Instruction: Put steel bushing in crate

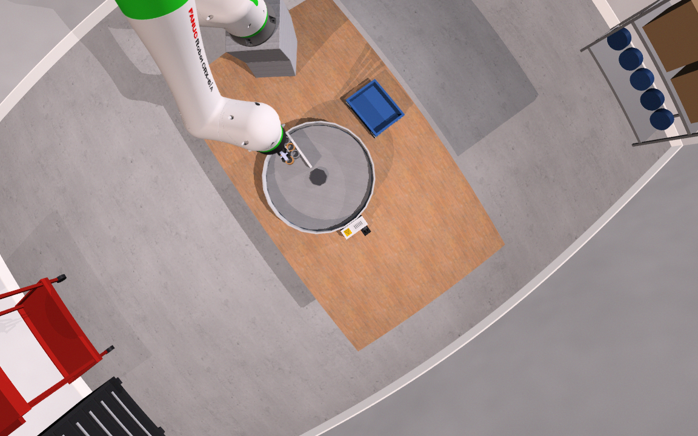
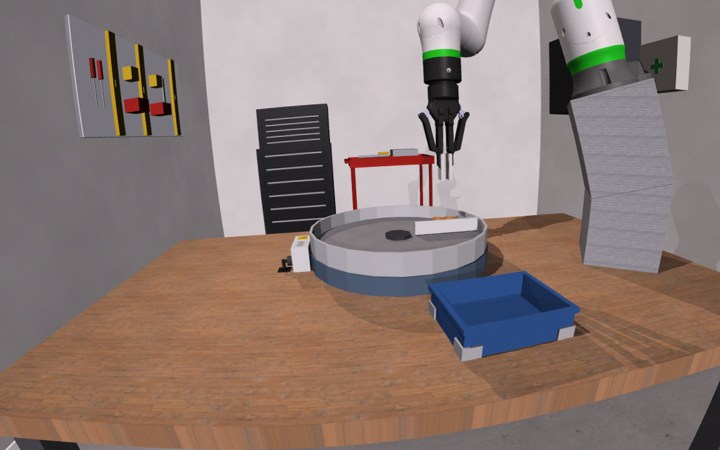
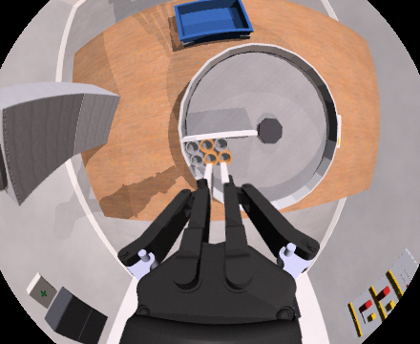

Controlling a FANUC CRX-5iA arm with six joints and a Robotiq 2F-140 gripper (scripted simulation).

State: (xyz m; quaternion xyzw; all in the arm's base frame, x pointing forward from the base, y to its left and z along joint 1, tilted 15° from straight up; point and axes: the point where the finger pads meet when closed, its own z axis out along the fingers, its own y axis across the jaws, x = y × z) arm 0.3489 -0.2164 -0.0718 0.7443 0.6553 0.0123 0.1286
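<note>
The round grey turning table (image 2: 397, 246) stands in the middle of the wooden table. A cluster of several bushings (image 3: 209, 155) lies by its rim, against a white bar (image 3: 225, 134). Some are steel grey (image 3: 194, 148) and some are orange (image 3: 208, 145). In the exterior view only the orange tops (image 2: 442, 217) show behind the bar (image 2: 445, 225). My gripper (image 2: 444, 174) hangs well above the cluster, pointing straight down. Its fingers are slightly open and hold nothing. The blue crate (image 2: 502, 310) stands empty beside the turning table.
The grey robot pedestal (image 2: 622, 179) stands at the table's back right. A small white control box (image 2: 300, 252) sits against the turning table's left side. A black hub (image 2: 397, 235) marks the turning table's centre.
</note>
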